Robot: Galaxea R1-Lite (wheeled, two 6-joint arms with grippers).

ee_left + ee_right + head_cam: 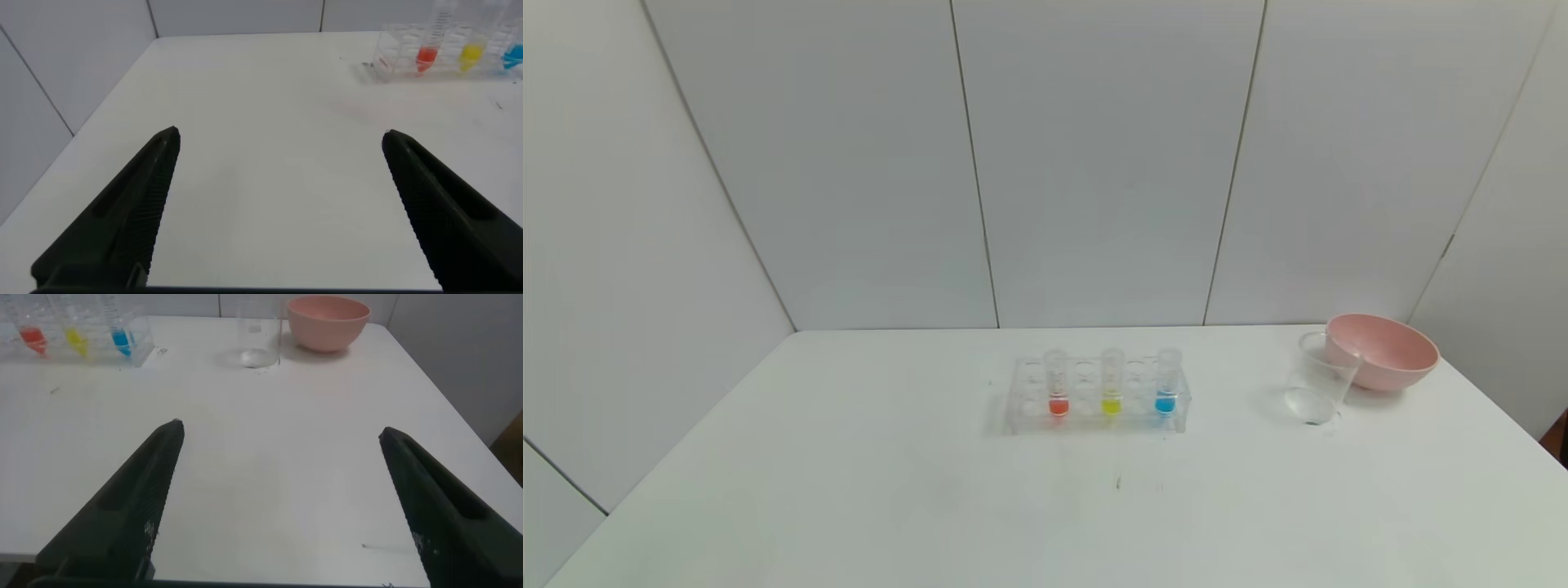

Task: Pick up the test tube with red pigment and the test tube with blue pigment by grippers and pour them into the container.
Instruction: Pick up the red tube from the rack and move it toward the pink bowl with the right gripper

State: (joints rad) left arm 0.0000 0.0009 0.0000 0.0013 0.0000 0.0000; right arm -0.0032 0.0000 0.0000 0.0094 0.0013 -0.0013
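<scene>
Standing racked, red tube (1058, 390), blue tube (1166, 387)

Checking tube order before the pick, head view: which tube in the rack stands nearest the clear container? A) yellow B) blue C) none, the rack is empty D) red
B: the test tube with blue pigment sits at the end of the rack that faces the container, with the yellow tube in the middle and the test tube with red pigment at the far end.
</scene>
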